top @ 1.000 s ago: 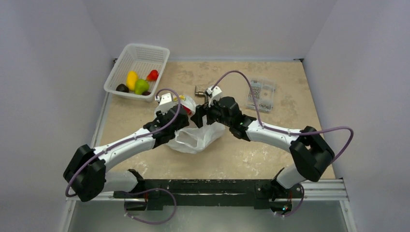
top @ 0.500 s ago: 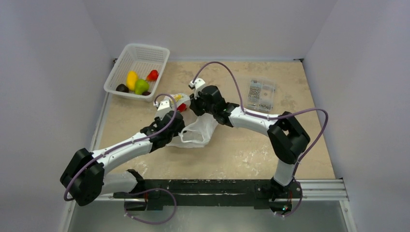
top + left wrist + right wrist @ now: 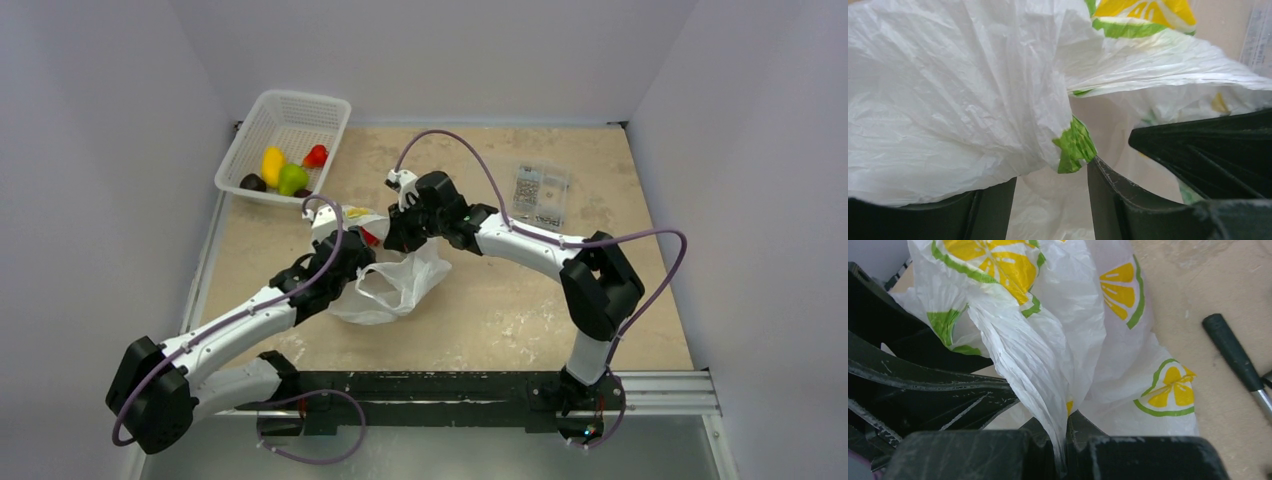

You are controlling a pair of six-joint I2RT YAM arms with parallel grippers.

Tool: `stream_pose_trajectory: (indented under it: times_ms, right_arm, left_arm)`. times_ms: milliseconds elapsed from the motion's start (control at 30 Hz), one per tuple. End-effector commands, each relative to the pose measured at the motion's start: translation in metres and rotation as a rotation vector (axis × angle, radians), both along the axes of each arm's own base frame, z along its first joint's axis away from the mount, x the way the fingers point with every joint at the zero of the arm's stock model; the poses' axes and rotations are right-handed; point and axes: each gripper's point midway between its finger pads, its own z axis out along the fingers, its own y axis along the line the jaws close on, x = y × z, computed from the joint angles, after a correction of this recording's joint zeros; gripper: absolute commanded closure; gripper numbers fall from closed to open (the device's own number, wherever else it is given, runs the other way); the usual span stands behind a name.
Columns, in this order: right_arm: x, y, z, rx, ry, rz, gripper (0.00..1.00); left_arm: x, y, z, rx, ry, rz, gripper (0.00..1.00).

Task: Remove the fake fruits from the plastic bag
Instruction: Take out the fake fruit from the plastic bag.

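Left to right: white basket (image 3: 285, 115) holding several fruits (image 3: 290, 178), already out; left claw (image 3: 1052, 172), jaws half apart, film bunched at the gap, not visibly pinched; plastic bag (image 3: 395, 285) on the worktop (image 3: 520, 320), a red fruit (image 3: 371, 238) at its mouth; right claw (image 3: 1064, 437) clamped closed on a fold of film. I judge the thin film may tear if both arms pull apart. Hammer (image 3: 1230, 352) lies just beside the bag; clear box (image 3: 540, 195) farther right
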Motion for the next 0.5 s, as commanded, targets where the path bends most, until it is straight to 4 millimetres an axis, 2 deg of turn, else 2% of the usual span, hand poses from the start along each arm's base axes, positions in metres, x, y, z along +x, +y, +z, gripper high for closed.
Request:
stream_pose_trajectory:
  times_ms: [0,200,267,467]
  right_arm:
    - [-0.027,0.006,0.036,0.132,0.103,0.101,1.00]
    - [-0.036,0.010,0.033,0.191,0.182,0.148,1.00]
    - [-0.035,0.008,0.035,0.197,0.198,0.150,1.00]
    - [-0.035,0.004,0.037,0.225,0.242,0.170,1.00]
  left_arm:
    - [0.000,-0.002,0.002,-0.014,-0.009,-0.020,0.48]
    - [0.014,-0.010,0.001,0.019,-0.023,-0.036,0.50]
    - [0.019,-0.016,0.001,0.022,-0.029,-0.053,0.54]
    - [0.024,-0.025,-0.017,0.031,0.015,-0.070,0.70]
